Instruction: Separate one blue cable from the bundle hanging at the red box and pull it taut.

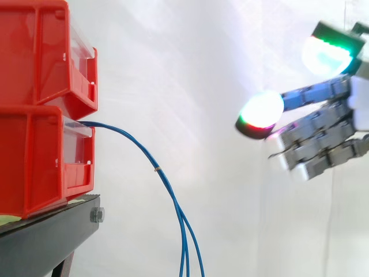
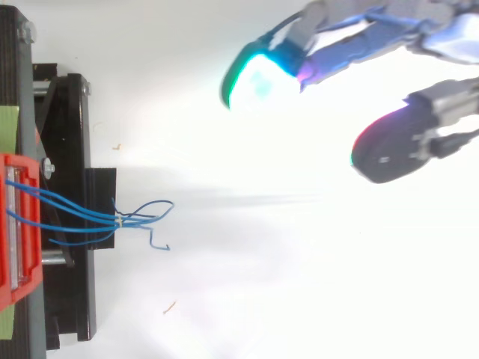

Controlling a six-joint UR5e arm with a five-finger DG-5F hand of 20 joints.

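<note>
- While its fingers point toward the lower red bin (image 1: 34,161), the hand (image 1: 323,138) hangs well apart from that bin, out beyond its open front. The fingers are nearly straight and spread, the thumb stands off from them, and nothing is held.
- Fingertip pads (image 1: 262,112): glowing white, edged green and red; the hand's nearest parts to the lower red bin.
- Blue cables (image 1: 164,179): a bundle leaving the lower red bin's front, arcing outward and down below the bin's level, between bin and hand and touching neither finger nor thumb.
- Pale band (image 1: 157,169): round the bundle partway down the arc. In the top view the strands fan from the bin, meet at it, then curl loose.
- Upper red bin (image 1: 40,52): stacked directly on the lower red bin.
- Black stand (image 1: 46,236): beneath the lower red bin, bearing it.
- White curtain (image 1: 202,69): behind the lower red bin.
</note>
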